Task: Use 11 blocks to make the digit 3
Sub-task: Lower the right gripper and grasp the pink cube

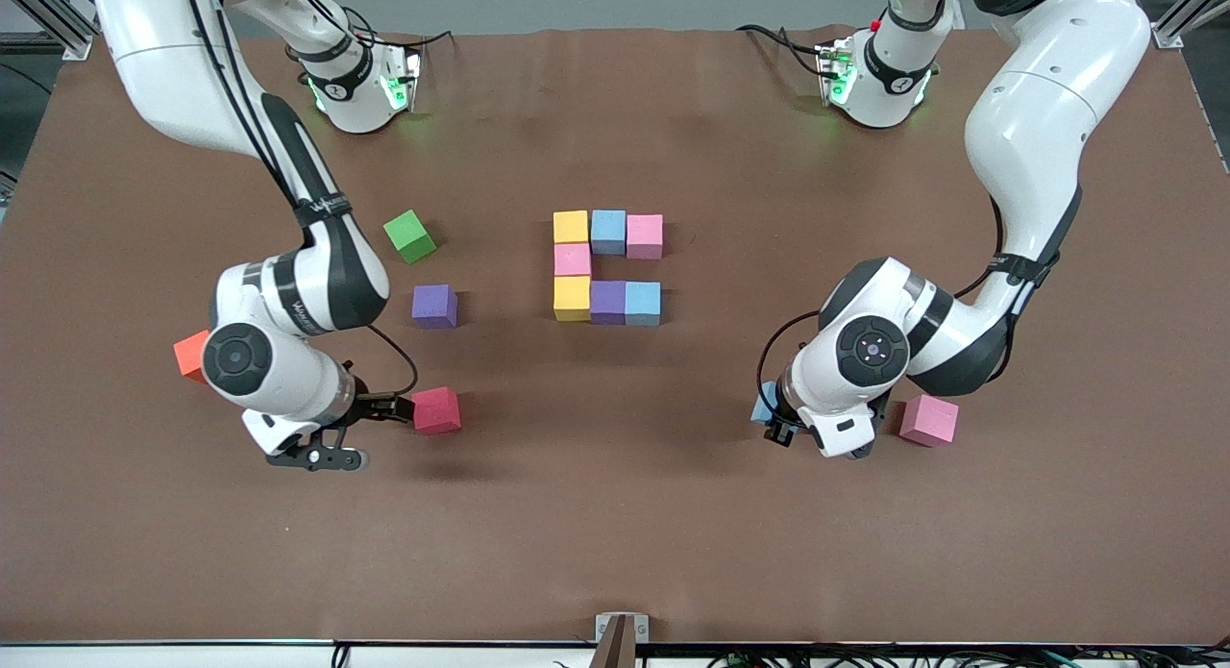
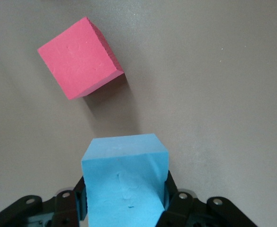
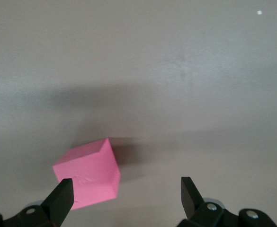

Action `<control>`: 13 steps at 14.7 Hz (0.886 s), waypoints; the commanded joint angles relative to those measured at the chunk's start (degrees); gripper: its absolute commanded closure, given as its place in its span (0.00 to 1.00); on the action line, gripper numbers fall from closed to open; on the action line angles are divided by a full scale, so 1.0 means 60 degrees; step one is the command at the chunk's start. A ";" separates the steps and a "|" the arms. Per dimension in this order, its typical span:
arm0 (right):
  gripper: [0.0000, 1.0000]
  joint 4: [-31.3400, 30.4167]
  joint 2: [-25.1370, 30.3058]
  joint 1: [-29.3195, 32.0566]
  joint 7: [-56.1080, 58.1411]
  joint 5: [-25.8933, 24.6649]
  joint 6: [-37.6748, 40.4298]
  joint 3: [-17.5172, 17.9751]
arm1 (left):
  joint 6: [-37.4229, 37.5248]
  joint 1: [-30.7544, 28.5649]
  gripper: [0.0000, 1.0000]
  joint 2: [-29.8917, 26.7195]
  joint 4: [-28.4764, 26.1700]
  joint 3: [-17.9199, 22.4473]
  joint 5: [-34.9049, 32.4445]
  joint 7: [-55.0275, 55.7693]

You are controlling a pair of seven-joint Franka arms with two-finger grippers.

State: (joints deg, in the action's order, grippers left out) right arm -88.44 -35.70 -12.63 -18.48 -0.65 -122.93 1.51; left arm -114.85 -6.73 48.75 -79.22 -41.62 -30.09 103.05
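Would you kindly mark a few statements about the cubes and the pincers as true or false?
1. The left pincer grips a blue cube. True.
2. The figure holds nine cubes. False: it holds seven.
3. The right pincer is shut on the red cube. False: it is open, and the cube lies by one finger, not gripped.
4. A green cube lies apart from the figure, toward the right arm's end of the table. True.
5. The loose purple cube touches the figure. False: bare table lies between them.
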 commanded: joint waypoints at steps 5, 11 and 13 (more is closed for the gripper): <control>0.00 -0.0173 -0.0260 -0.0298 -0.0494 0.0079 -0.0664 -0.0033 | 0.0142 0.0023 0.69 -0.0141 -0.0082 0.0023 0.0006 0.0081; 0.00 -0.1066 -0.0377 -0.0401 -0.0509 0.0079 -0.2276 -0.0047 | 0.0142 0.0008 0.69 -0.0141 -0.0082 0.0038 0.0006 0.0067; 0.00 -0.1066 -0.0392 -0.0400 -0.0523 0.0094 -0.2276 -0.0032 | 0.0142 0.0008 0.69 -0.0156 -0.0082 0.0038 0.0006 0.0067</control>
State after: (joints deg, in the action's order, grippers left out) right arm -93.94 -38.69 -14.70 -20.85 -0.65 -135.88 1.53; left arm -114.80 -6.74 48.75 -79.31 -41.57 -30.09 103.05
